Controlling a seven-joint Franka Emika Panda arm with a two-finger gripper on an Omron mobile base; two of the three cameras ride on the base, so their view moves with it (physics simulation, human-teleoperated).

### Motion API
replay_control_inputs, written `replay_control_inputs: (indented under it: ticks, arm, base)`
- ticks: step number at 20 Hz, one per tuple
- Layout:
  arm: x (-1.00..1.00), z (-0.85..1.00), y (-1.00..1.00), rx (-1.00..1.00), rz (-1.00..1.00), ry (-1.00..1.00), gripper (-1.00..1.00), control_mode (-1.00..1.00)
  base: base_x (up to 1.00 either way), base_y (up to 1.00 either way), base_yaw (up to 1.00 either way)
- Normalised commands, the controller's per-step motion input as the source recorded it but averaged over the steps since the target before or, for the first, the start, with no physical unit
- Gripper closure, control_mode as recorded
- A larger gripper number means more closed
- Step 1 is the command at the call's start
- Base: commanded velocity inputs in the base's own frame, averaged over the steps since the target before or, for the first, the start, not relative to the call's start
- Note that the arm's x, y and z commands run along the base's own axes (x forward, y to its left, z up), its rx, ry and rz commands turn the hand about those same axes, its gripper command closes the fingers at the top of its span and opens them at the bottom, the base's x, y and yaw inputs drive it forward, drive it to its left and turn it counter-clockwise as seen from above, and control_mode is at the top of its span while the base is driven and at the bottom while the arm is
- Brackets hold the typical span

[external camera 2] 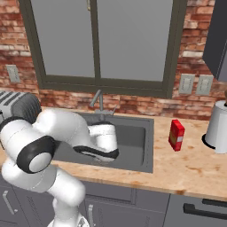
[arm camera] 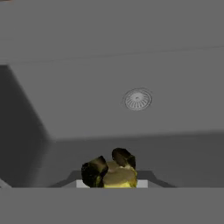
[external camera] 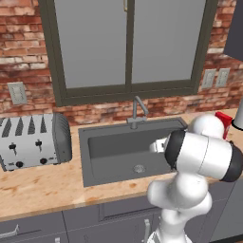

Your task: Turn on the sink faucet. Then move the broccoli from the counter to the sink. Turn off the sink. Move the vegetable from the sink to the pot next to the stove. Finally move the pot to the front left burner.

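My gripper (arm camera: 108,165) reaches down inside the dark grey sink (external camera: 85,156), shut on the broccoli (arm camera: 119,178), whose pale yellow-green stem sits between the two pale fingertips. The round metal drain (arm camera: 137,99) lies on the basin floor beyond it. In the right base view my white hand (external camera 2: 104,137) dips into the sink (external camera 2: 148,146), with the fingers hidden below. The slim grey faucet (external camera: 137,111) stands behind the basin, and I see no water at its spout. The tan counter (external camera: 42,185) surrounds the sink. The pot and the stove are out of view.
A silver toaster (external camera: 33,141) stands on the counter left of the sink. A red box (external camera 2: 176,135) and a white cylinder (external camera 2: 218,126) stand to the right. A brick wall and a window rise behind the faucet.
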Motion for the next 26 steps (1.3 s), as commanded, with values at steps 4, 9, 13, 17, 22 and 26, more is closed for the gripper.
replay_control_inputs:
  ticks: [4, 9, 13, 17, 22, 26]
  arm:
    - [-0.08, 0.83, 0.00, 0.00, 0.00, 0.00, 1.00, -1.00]
    - [-0.07, 0.80, 0.00, 0.00, 0.00, 0.00, 1.00, -1.00]
    - [-0.23, 0.64, 0.00, 0.00, -0.02, 0.00, 1.00, -1.00]
    - [-0.43, 0.47, -0.04, 0.00, -0.04, 0.01, 1.00, -1.00]
    - [-0.46, 0.46, -0.07, 0.00, -0.03, 0.02, 1.00, -1.00]
    - [-0.37, 0.54, -0.08, 0.00, -0.02, 0.01, 1.00, -1.00]
  base:
    - [0.00, 0.00, 0.00]
    - [0.00, 0.00, 0.00]
    - [0.00, 0.00, 0.00]
    - [0.00, 0.00, 0.00]
    - [0.00, 0.00, 0.00]
    - [0.00, 0.00, 0.00]
